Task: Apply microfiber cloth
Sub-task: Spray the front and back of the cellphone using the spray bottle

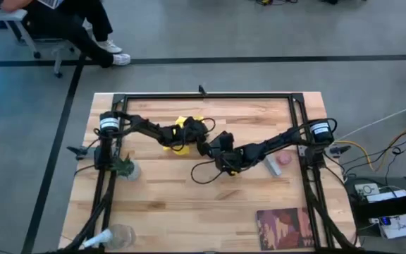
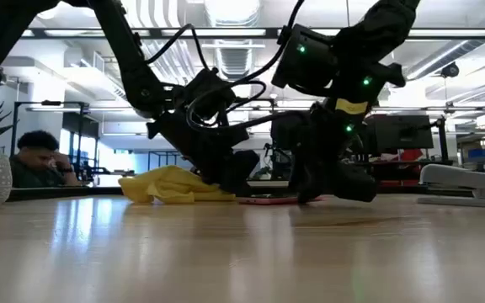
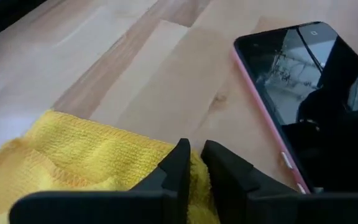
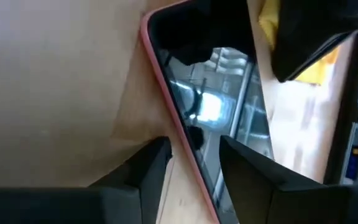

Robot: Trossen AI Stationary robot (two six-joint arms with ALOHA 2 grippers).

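The yellow microfiber cloth [image 1: 180,132] lies bunched on the wooden table, left of centre and toward the far edge; it also shows in the low view [image 2: 171,185]. My left gripper [image 3: 196,163] is shut on it. Just to its right, a black phone with a pink rim [image 3: 316,99] lies flat, screen up. My right gripper [image 4: 194,158] is open low over the phone [image 4: 216,93]. One finger is over the table and the other over the screen, with the phone's long pink edge between them. My left gripper pinches the cloth's edge nearest the phone [image 3: 197,177] between its two fingers, which slant down toward the table. The rest of the cloth lies slack and rumpled on the wood behind the fingers. My right gripper points down at the phone; I cannot tell whether its fingers touch it.
A small potted plant [image 1: 125,168] stands at the left. A clear bottle [image 1: 115,236] lies at the near left corner and a dark red book [image 1: 284,227] at the near right. A white stapler [image 1: 273,165] and a pink object [image 1: 285,159] lie right of the grippers. A person sits beyond the far left corner.
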